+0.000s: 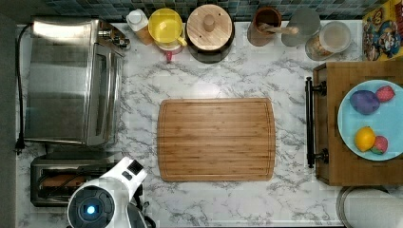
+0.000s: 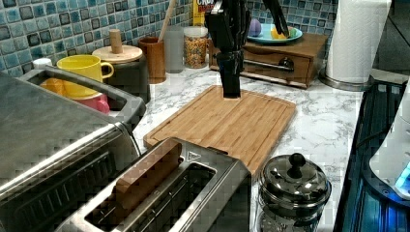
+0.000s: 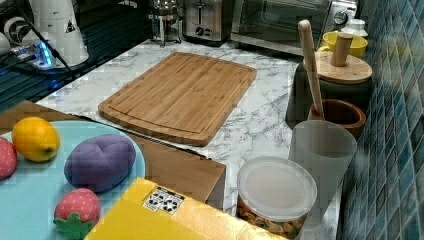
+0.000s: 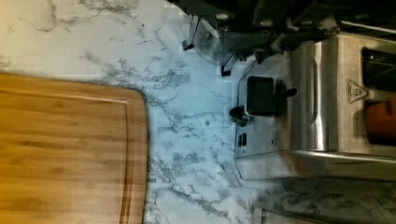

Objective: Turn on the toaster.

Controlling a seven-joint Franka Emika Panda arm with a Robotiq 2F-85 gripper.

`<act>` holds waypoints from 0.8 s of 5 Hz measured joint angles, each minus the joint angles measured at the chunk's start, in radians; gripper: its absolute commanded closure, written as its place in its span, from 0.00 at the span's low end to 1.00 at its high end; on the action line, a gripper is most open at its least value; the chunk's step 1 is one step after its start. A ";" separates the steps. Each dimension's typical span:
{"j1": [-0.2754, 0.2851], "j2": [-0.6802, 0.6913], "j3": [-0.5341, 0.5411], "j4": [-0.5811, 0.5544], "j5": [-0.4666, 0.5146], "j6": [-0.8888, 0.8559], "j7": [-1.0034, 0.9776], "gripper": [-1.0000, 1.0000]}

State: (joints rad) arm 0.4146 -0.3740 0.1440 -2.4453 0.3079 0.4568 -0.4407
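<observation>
- Hanging over the marble counter (image 1: 228,78) at 7 o'clock in the top view, the white robot arm (image 1: 124,176) hides one end of the toaster; the dark claw (image 4: 261,21) shows at the wrist view's edge, and it is nearly closed.
- The small brushed-steel pop-up toaster (image 1: 52,183) sits at 8 o'clock from the bamboo cutting board (image 1: 216,140) in the top view, with a brown slab (image 2: 145,179) in one of its slots.
- In the wrist view its end panel carries a black lever (image 4: 261,95) and a small black knob (image 4: 237,113); the claw is near the lever, though I cannot tell whether they touch.
- A glass French press with a domed metal lid (image 2: 292,188) stands just beside the toaster.
- The large steel toaster oven (image 1: 71,80) lies at 10 o'clock from the board, next to the toaster.
- At 12 o'clock, along the tiled wall, are a yellow mug (image 1: 165,26), a dark pot with a wooden lid (image 1: 209,28) and a brown cup holding a wooden spoon (image 1: 266,26).
- At 3 o'clock a wooden drawer box (image 1: 356,166) bears a light blue plate (image 1: 351,128) of toy fruit.
</observation>
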 measured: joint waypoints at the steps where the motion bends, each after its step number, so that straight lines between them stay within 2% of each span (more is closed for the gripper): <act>1: 0.006 0.040 0.010 0.000 0.005 0.000 0.000 1.00; 2: 0.019 0.094 0.028 0.000 0.071 0.064 0.000 1.00; 3: 0.024 0.138 0.046 0.000 0.097 0.127 0.001 1.00; 4: 0.024 0.162 0.055 0.000 0.078 0.131 0.028 1.00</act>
State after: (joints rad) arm 0.4385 -0.2119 0.1991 -2.4453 0.3855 0.5874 -0.4131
